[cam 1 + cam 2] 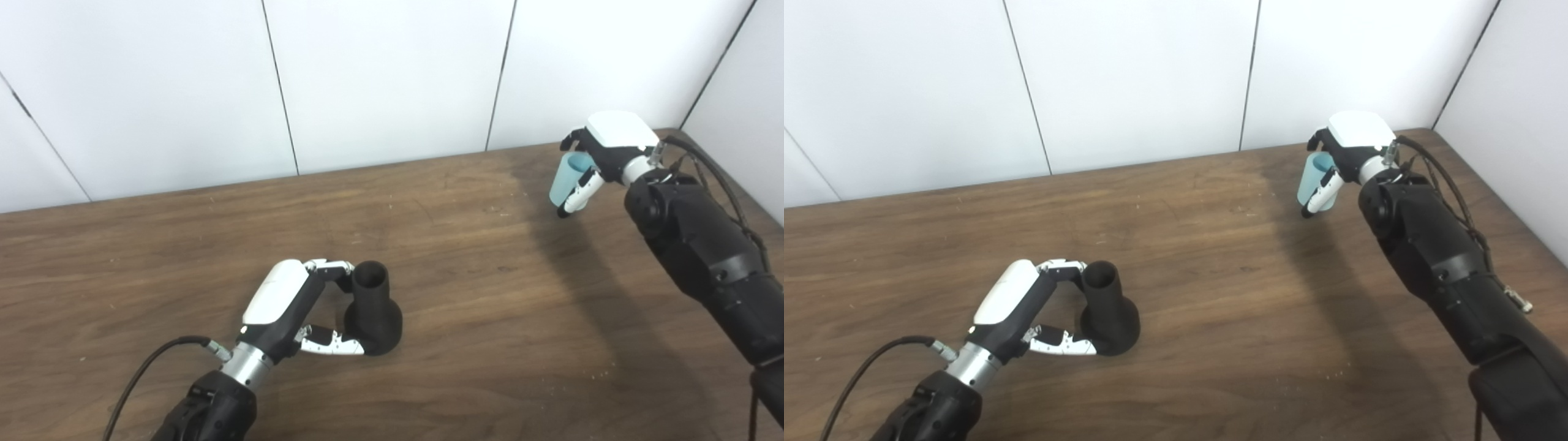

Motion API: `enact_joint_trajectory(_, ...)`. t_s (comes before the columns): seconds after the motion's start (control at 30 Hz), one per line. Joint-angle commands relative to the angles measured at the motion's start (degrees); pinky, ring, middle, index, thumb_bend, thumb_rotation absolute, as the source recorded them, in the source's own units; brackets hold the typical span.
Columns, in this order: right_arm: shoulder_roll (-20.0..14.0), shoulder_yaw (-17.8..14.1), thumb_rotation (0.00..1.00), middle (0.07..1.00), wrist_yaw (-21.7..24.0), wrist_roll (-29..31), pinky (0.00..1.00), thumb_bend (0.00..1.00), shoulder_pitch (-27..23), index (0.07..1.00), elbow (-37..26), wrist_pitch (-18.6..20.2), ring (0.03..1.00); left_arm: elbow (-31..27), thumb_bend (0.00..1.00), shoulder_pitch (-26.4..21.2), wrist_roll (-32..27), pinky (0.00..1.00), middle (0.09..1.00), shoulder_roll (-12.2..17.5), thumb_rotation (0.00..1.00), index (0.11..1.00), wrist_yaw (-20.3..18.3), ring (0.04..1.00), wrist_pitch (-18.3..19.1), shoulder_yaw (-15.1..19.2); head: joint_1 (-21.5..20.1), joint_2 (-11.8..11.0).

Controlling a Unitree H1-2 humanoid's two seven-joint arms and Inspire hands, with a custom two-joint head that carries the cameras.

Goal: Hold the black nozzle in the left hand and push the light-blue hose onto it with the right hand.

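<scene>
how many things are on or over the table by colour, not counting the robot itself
black: 1, the black nozzle, standing on the table with the left hand closing around it
light blue: 1, the light-blue hose, held in the right hand near the far right corner
total: 2

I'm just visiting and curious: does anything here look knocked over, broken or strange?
Nothing stands out. The black nozzle stands upright on the table, wide end down, with the left hand around it. The right hand holds the light-blue hose far off, near the table's back right corner. No spills or damage show.
</scene>
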Motion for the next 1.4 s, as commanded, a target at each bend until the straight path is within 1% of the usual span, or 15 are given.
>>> enact_joint_trajectory(0.0,-2.2,-0.5,0.25,0.690,-0.6,-0.3,0.45,0.99,-3.4,0.722,-0.9,-0.3,0.597,2.1,0.52,2.3,3.6,0.79,0.509,1.6,0.00,0.470,-4.5,0.600,3.4,-1.6,0.1,0.1)
enact_joint_trajectory(0.17,-2.2,-0.3,0.25,0.682,-0.4,-0.6,0.43,0.98,-3.7,0.719,-0.9,-0.2,0.577,2.1,0.52,2.2,3.8,0.79,0.509,1.6,0.00,0.470,-4.5,0.600,3.4,-1.7,0.0,0.0)
enact_joint_trajectory(0.3,-2.2,-0.1,0.20,0.649,-0.6,-1.0,0.42,0.95,-3.8,0.697,-1.1,0.0,0.550,2.1,0.52,2.2,3.8,0.79,0.509,1.6,0.00,0.470,-4.5,0.600,3.4,-1.7,0.0,0.0)
enact_joint_trajectory(0.37,-2.2,0.0,0.17,0.631,-0.8,-1.2,0.41,0.93,-3.9,0.673,-1.0,-0.1,0.541,2.1,0.52,2.2,3.9,0.79,0.509,1.6,0.00,0.470,-4.5,0.600,3.4,-1.7,0.0,0.1)
enact_joint_trajectory(0.63,-2.2,0.3,0.16,0.588,-2.3,-1.2,0.44,0.90,-4.0,0.597,-0.1,-1.3,0.540,1.9,0.52,2.2,3.8,0.79,0.508,1.6,0.00,0.470,-4.8,0.598,3.8,-1.8,0.1,0.3)
enact_joint_trajectory(0.67,-2.1,0.3,0.15,0.566,-2.5,-1.2,0.43,0.90,-4.0,0.586,0.0,-1.5,0.520,1.8,0.52,2.2,3.8,0.79,0.508,1.7,0.00,0.470,-4.8,0.597,3.8,-1.8,0.1,0.3)
enact_joint_trajectory(0.83,-2.0,0.1,0.12,0.524,-3.1,-0.9,0.39,0.89,-4.2,0.570,0.6,-2.1,0.465,1.6,0.52,2.2,3.8,0.79,0.510,1.8,0.00,0.469,-4.8,0.597,4.0,-1.9,0.1,0.3)
enact_joint_trajectory(1.07,-2.0,0.2,0.12,0.533,-3.8,-0.7,0.40,0.89,-4.6,0.565,2.1,-2.5,0.476,2.0,0.52,1.9,3.6,0.78,0.510,1.9,0.00,0.468,-4.8,0.596,3.9,-2.0,0.1,0.4)
enact_joint_trajectory(1.23,-1.9,0.1,0.12,0.499,-3.5,-0.6,0.35,0.89,-4.5,0.566,1.8,-2.3,0.429,1.9,0.52,1.8,3.5,0.78,0.509,2.0,0.00,0.469,-5.0,0.592,3.9,-1.9,0.1,0.4)
enact_joint_trajectory(1.27,-1.9,0.1,0.12,0.505,-3.4,-0.5,0.36,0.88,-4.5,0.565,1.8,-2.3,0.439,1.9,0.52,1.8,3.5,0.78,0.509,2.0,0.00,0.469,-5.0,0.592,3.9,-1.9,0.1,0.4)
enact_joint_trajectory(1.3,-1.9,0.1,0.13,0.517,-3.3,-0.5,0.37,0.75,-4.5,0.538,1.8,-2.4,0.455,1.9,0.52,1.8,3.5,0.78,0.509,2.0,0.00,0.469,-4.9,0.592,3.9,-1.9,0.1,0.4)
enact_joint_trajectory(1.33,-2.0,0.1,0.13,0.520,-3.2,-0.5,0.38,0.71,-4.6,0.528,1.9,-2.4,0.458,1.9,0.52,1.8,3.6,0.78,0.509,2.0,0.00,0.469,-4.9,0.592,3.9,-2.0,0.1,0.4)
enact_joint_trajectory(1.37,-2.1,0.2,0.14,0.525,-3.2,-0.4,0.38,0.60,-4.7,0.505,2.0,-2.6,0.465,1.9,0.52,1.8,3.6,0.78,0.509,2.0,0.00,0.469,-4.9,0.592,3.9,-2.0,0.2,0.6)
